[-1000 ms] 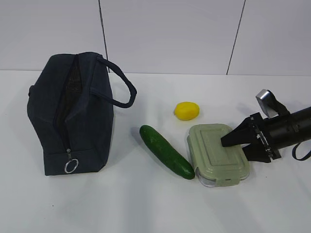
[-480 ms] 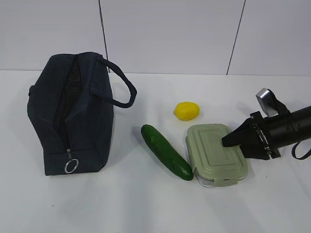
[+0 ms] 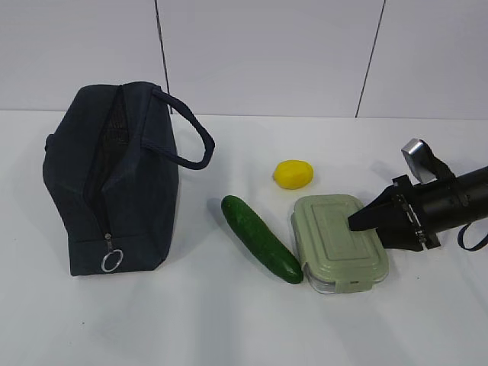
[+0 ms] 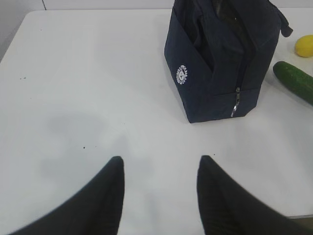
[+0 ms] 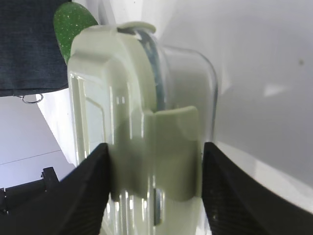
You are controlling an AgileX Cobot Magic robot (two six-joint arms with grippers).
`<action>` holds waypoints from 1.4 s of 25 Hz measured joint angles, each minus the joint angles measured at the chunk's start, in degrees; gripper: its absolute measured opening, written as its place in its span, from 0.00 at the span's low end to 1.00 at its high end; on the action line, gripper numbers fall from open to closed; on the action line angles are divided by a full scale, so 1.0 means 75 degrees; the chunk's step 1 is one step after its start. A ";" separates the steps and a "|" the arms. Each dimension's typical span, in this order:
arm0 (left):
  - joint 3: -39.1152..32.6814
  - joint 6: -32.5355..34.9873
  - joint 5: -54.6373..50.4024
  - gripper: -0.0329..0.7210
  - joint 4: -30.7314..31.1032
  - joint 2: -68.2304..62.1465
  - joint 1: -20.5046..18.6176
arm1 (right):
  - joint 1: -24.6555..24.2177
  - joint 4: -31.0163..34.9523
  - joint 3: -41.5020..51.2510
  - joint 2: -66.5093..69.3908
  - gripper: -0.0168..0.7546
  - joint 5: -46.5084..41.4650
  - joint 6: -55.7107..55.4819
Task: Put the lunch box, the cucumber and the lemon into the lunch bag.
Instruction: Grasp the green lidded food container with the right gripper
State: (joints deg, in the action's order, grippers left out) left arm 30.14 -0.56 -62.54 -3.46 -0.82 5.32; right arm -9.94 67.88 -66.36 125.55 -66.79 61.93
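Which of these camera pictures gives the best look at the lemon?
The exterior view: the whole lemon sits unobstructed behind the lunch box. The left wrist view catches only part of it at the right edge. The right wrist view shows none of it.

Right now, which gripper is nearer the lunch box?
The right. The right gripper is at the lunch box, its fingers either side of the box's end. The left gripper hangs open over bare table on the far side of the bag.
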 joint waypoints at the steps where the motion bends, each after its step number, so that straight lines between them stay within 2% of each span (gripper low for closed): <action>1: 0.0000 0.0000 0.0000 0.49 0.0000 0.0000 0.0000 | 0.0000 0.0000 0.0000 0.0000 0.60 0.0000 0.0000; 7: 0.0000 0.0000 0.0000 0.49 0.0000 0.0000 0.0000 | 0.0000 0.0000 0.0000 0.0000 0.60 0.0000 0.0000; 14: 0.0000 0.0000 0.0000 0.49 0.0000 0.0000 0.0000 | 0.0000 -0.0015 0.0000 0.0000 0.54 0.0000 0.0045; 35: 0.0000 0.0000 0.0000 0.49 0.0000 0.0000 0.0000 | 0.0000 -0.0024 0.0000 0.0000 0.53 0.0000 0.0058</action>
State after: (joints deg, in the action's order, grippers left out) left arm 30.14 -0.56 -62.54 -3.46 -0.82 5.32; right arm -9.94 67.70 -66.36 125.55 -66.79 62.37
